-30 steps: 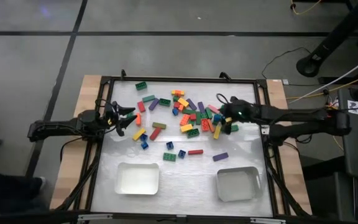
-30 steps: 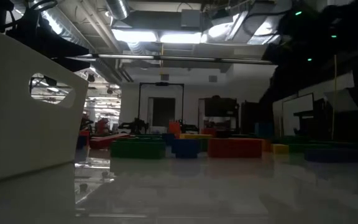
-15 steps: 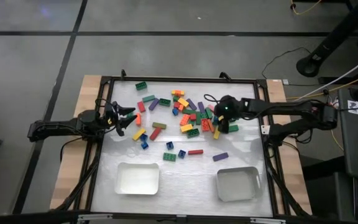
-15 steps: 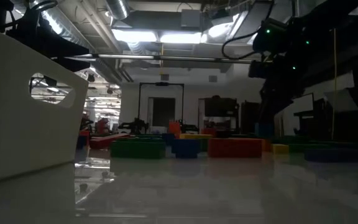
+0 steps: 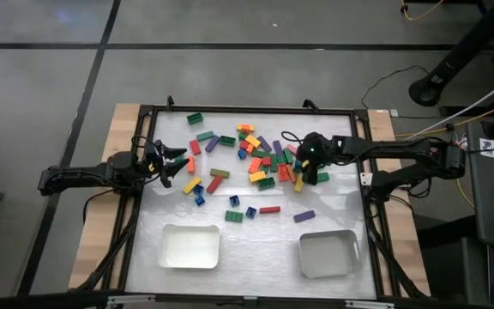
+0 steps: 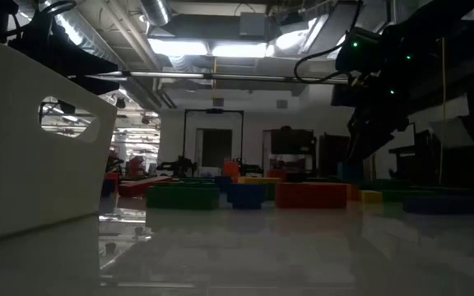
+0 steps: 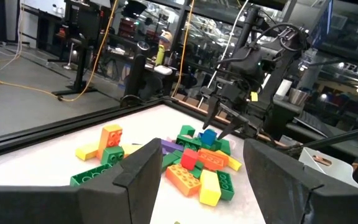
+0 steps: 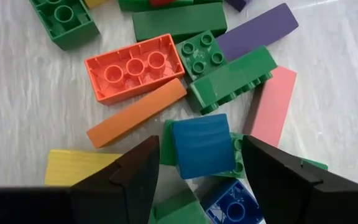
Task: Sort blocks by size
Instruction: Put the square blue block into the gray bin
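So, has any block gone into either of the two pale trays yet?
No: in the high view both pale trays show only bare insides, and all the blocks lie on the table surface beyond them.

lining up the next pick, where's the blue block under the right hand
In the right wrist view, the blue block sits between the right hand's open fingers.

Bright ceiling light panels (image 6: 220, 48) glare in the dim low view, mirrored on the glossy white bench (image 6: 245, 251); overhead view evenly lit.
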Motion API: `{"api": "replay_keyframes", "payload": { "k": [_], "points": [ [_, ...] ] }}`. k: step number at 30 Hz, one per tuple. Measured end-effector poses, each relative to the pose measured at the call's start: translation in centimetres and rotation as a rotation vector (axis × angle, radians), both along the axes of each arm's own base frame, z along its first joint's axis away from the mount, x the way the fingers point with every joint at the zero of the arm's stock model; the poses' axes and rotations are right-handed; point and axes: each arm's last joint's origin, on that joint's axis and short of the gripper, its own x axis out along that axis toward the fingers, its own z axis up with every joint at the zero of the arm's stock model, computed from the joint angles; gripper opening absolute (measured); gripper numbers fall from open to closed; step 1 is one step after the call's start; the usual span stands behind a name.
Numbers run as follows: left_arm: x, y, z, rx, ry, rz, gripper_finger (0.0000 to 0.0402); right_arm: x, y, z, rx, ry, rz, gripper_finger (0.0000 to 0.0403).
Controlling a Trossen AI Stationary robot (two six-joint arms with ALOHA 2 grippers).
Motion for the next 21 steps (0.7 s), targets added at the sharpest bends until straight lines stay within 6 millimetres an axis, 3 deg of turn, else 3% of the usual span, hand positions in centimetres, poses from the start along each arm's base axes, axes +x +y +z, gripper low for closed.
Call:
{"api": "replay_keyframes", "payload": {
  "k": [21],
  "points": [
    [0.0,0.0,0.0,0.000,0.000,0.000,0.0212,0.9,-0.3,-2.1,0.023,0.071,-0.004,0.0218]
  ]
}}
